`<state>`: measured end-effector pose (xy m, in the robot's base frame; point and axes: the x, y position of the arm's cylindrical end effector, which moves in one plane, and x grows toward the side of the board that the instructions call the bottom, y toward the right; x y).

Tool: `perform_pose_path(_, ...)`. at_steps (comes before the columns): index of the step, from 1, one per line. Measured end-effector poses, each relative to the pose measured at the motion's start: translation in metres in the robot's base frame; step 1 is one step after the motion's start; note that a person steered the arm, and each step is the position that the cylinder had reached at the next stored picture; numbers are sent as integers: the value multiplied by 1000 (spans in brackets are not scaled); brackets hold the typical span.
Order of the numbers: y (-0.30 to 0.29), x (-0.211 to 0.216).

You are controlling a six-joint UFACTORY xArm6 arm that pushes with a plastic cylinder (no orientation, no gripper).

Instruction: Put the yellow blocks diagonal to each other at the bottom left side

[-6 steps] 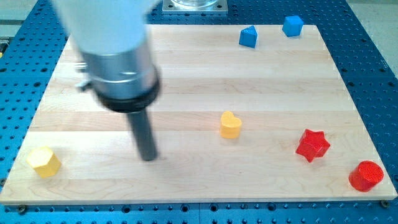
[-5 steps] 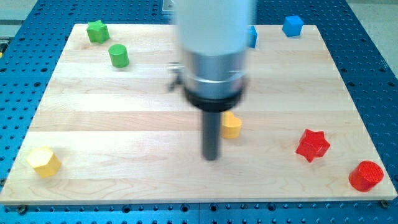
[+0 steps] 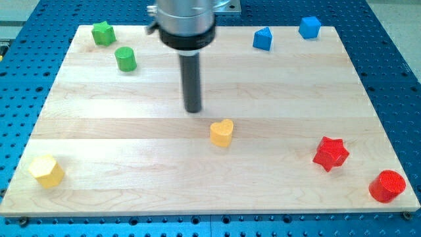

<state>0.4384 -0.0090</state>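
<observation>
A yellow heart block (image 3: 222,133) lies near the middle of the wooden board (image 3: 131,171). A yellow hexagon block (image 3: 46,171) sits at the board's bottom left corner. My tip (image 3: 193,109) stands just up and to the left of the yellow heart, a small gap apart from it. The yellow hexagon is far to the tip's lower left.
A green star (image 3: 102,33) and a green cylinder (image 3: 125,58) sit at the top left. Two blue blocks (image 3: 262,39) (image 3: 309,27) sit at the top right. A red star (image 3: 329,153) and a red cylinder (image 3: 387,185) sit at the bottom right.
The tip swept right to the yellow heart's left side, then moved up and left to the view's middle. The yellow heart has shifted left and slightly down. The hexagon has not moved.
</observation>
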Motion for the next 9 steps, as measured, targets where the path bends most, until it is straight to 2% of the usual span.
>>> perform_pose_path(1,55,45)
perform_pose_path(2,84,62)
perform_pose_path(3,37,62)
perform_pose_path(4,-73,63)
perform_pose_path(5,0,43)
perform_pose_path(6,39,75)
perform_pose_path(7,-19,95)
perform_pose_path(8,-134,83)
perform_pose_path(9,-113,88)
